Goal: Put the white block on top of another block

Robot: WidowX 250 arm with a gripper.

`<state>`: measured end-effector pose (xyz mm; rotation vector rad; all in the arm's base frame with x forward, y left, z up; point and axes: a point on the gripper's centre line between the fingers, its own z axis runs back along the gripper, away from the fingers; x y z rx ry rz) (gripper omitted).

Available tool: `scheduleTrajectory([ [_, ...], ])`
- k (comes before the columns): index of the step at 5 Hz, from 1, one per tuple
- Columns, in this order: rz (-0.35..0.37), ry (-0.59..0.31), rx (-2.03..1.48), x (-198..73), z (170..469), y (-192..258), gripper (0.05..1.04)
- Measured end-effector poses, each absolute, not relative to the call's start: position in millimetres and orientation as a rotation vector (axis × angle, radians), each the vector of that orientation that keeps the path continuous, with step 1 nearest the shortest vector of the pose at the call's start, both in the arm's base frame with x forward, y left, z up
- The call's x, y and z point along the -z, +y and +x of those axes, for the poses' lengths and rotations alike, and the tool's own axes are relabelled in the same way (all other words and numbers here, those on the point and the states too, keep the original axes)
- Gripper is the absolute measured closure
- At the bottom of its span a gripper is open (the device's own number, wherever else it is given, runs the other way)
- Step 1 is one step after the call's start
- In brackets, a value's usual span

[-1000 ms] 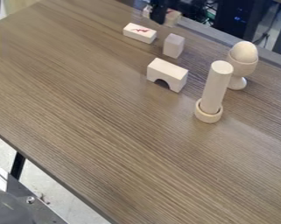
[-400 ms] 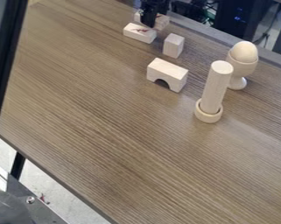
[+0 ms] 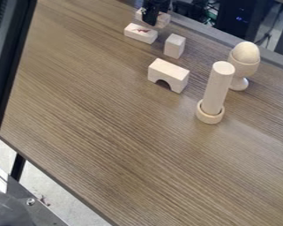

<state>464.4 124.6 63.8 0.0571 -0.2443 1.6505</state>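
Fingers are pinching the white block mid-body; likely light, stiff wood, so moderate squeeze is sufficing.

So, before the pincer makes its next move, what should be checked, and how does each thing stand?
1. Pincer at the far block: ok, it overlaps that block in the picture.
2. Far block held: cannot tell.
3. Far block clear of the marked block in front: cannot tell; they overlap in this view.
4. Arch standing, top bare: ok.
5. Small block upright, top bare: ok.
6. Rod standing within its ring: ok.
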Motion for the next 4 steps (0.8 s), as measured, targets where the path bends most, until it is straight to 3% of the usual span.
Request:
scheduleTrajectory([
  [4,0.065,-0.240,-1.699,-59,460,142,0.529],
])
